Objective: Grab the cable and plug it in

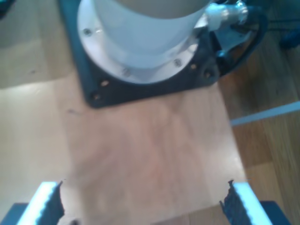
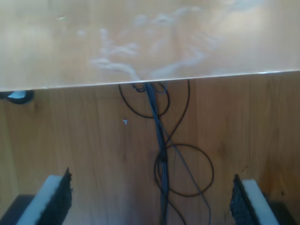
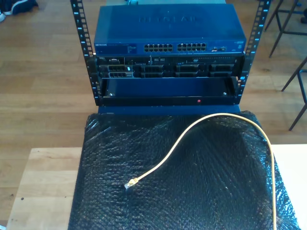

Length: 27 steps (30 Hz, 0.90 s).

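The cable (image 3: 199, 125) lies in a curve on the black bubble wrap (image 3: 144, 191), its clear plug (image 3: 130, 184) free, in front of the blue network switch (image 3: 168, 33). My first gripper (image 1: 143, 204) and my second gripper (image 2: 150, 199) have jaws spread wide, holding nothing

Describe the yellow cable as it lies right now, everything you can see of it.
The cable is thin, pale yellow and looks flexible. It lies loose on the black bubble-wrap mat before the rack, untouched. Its small clear plug rests toward the exterior view's lower left. From there it arcs up toward the rack, bends right and runs down past the bottom edge at the exterior view's right.
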Motion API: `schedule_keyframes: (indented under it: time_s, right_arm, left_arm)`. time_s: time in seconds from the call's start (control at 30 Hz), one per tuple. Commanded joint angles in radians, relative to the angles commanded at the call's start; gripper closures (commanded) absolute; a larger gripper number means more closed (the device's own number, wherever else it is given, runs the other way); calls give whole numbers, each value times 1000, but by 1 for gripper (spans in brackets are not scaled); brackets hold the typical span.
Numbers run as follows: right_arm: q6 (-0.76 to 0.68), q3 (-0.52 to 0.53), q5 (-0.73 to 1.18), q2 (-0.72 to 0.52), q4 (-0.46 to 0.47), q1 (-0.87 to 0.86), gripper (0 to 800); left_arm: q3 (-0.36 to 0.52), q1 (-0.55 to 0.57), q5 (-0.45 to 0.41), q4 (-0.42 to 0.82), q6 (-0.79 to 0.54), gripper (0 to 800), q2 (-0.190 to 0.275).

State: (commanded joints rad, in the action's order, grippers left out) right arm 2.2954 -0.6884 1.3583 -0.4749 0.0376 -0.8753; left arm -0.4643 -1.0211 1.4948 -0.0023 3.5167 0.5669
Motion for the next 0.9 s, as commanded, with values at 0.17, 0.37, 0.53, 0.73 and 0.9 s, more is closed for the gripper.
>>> schedule_keyframes:
  time_s: [0.17,0.37,0.53,0.73,0.9]
  right_arm:
    - [-110,-52,38,14,-2,132,1]
    - [-262,-78,40,14,-3,327,1]
    - [-376,-104,40,17,-6,457,1]
    - [-446,-157,40,26,-74,574,2]
    - [-460,-222,68,80,-175,660,3]
  left_arm:
    - [-41,117,2,-21,126,1,-14]
    - [-60,167,3,-25,238,1,-28]
    - [-60,172,2,-54,242,0,-28]
    - [-61,172,3,-69,242,0,-28]
    - [-64,180,3,-69,265,1,-28]
